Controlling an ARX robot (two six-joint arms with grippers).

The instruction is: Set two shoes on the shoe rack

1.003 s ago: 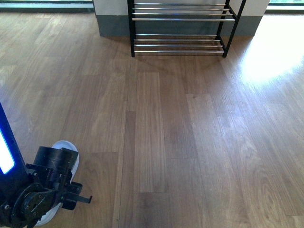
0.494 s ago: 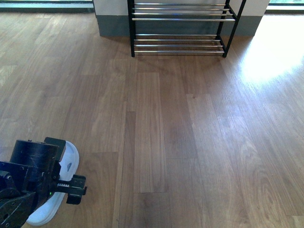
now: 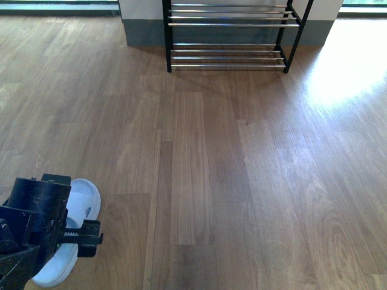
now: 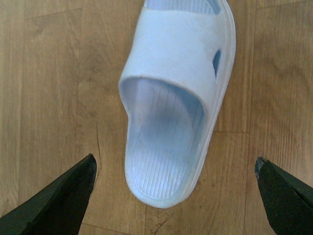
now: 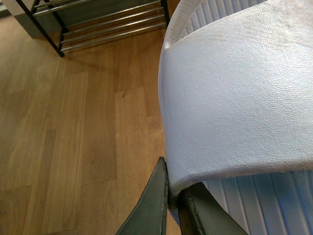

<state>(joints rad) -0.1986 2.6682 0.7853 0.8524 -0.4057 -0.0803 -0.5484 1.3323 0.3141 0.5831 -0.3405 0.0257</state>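
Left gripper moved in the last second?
Yes. The left gripper shifted left in the front view, uncovering more of the pale blue slide on the floor.

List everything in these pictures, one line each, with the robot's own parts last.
slide on the floor: one, pale blue, flat on the boards near the robot's left side, under the left arm
held slide: one, pale blue-white, lifted off the floor, shows only in the right wrist view
shoe rack: one, black frame with chrome rods, at the far end of the floor against the wall, no shoes on the tiers in view
floor: brown wood planks, bright glare at the far right
wall: grey base behind the rack
left gripper: black, open, a finger on either side of the slide on the floor, not touching it
right gripper: dark, shut on the strap edge of the held slide
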